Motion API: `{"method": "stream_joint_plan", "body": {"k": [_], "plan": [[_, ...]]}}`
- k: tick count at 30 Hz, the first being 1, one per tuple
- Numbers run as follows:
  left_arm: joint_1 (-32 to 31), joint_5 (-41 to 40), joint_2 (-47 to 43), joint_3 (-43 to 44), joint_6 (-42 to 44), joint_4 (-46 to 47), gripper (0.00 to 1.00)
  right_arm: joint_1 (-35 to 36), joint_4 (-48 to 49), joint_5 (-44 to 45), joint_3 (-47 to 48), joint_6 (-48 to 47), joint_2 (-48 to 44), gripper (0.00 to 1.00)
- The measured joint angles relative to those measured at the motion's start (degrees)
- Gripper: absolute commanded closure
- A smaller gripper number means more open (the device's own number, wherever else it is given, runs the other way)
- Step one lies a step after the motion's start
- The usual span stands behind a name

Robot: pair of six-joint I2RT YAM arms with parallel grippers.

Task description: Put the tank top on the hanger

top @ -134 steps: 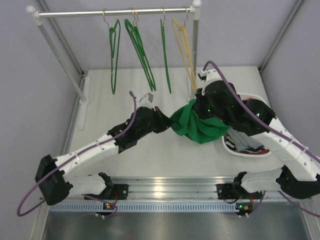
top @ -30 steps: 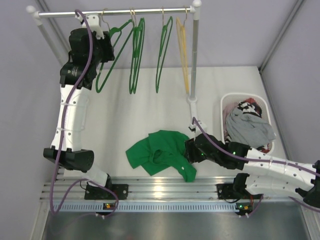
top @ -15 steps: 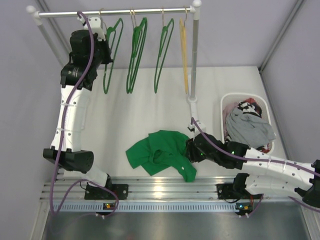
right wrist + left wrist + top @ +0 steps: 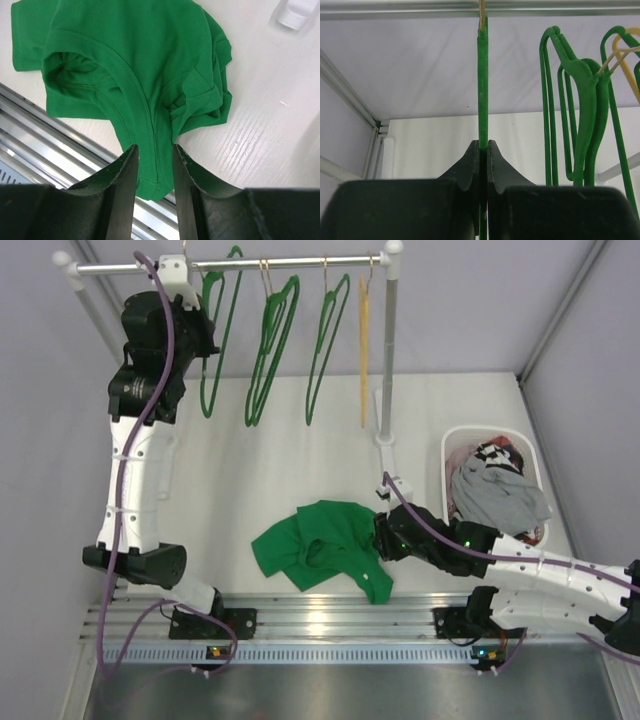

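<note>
Tank top (image 4: 318,548) lies crumpled by the worktop's near edge, with the right gripper (image 4: 382,537) at its right side. The hanger (image 4: 214,340) hangs over the far-left corner, well apart from it.

Left wrist: the left gripper (image 4: 483,147) has its jaws pinched shut on the hanger's upright bar.

Right wrist: jaws parted, held above the tank top, with nothing between them.

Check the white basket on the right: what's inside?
A grey garment fills the white basket, with dark red-and-white patterned cloth showing at its far edge. Anything beneath the grey garment is covered.
</note>
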Motion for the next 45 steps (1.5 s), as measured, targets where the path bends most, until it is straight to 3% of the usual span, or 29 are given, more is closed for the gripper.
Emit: {"method": "stream_joint_plan", "body": {"k": [5, 15, 29, 45], "plan": [[0.0, 0.4, -3.0, -1.0, -0.1, -0.1, 1.0, 0.0, 0.0, 0.4, 0.1, -0.5, 0.0, 0.65], [0.0, 2.3, -16.8, -16.5, -0.7, -0.2, 1.0, 0.0, 0.0, 0.4, 0.1, -1.6, 0.0, 0.64], [0.0, 9.6, -42.4, -47.7, -4.7, -9.0, 1.0, -0.2, 0.0, -1.5, -0.5, -1.7, -0.3, 0.64], [-0.6, 21.8, -53.9, -60.1, -8.4, -17.5, 1.0, -0.2, 3.5, -7.9, -9.6, 2.2, 0.0, 0.65]]}}
